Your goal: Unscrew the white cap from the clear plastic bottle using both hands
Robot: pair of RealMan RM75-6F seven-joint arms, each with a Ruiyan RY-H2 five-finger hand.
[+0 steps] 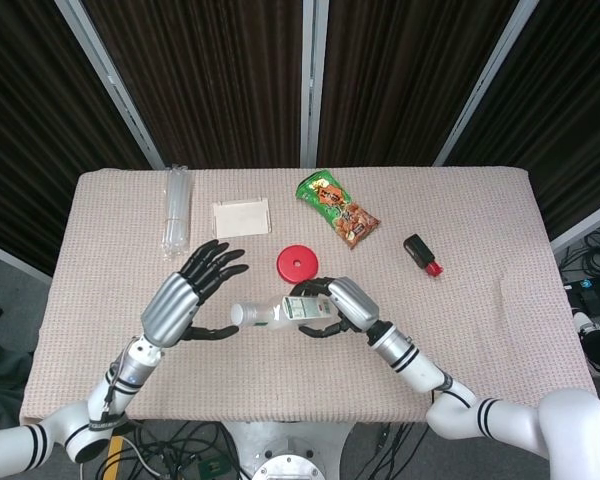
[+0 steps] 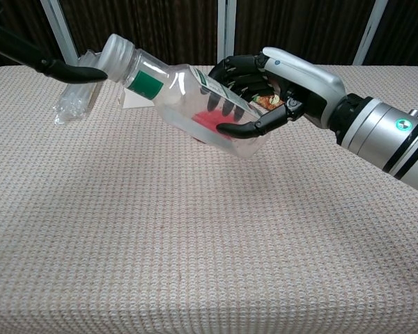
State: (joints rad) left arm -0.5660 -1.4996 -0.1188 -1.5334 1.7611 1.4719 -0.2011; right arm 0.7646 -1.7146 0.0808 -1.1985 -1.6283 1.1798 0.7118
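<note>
Bottle: the clear plastic bottle (image 2: 195, 104) is held off the table (image 1: 500, 300), lying nearly sideways, its base at 3 o'clock and its neck tilted up toward 9 o'clock in the chest view.
Cap: the white cap (image 2: 115, 54) sits on the bottle's neck, at the 9 o'clock end, above a green band.
Right hand: the right hand (image 2: 279, 87) is wrapped around the bottle's lower half, fingers on the far side and thumb on the near side; the bottle juts out of it toward 9 o'clock.
Left hand: the left hand (image 1: 185, 295) lies at 9 o'clock of the cap, fingers spread and holding nothing; one fingertip (image 2: 83, 71) reaches to the cap's edge, contact hard to tell.
Red disc: a red disc (image 1: 295, 264) lies on the table at 12 o'clock of the bottle.
Snack bag: a snack bag (image 1: 337, 208) lies at 1 o'clock of the disc.
</note>
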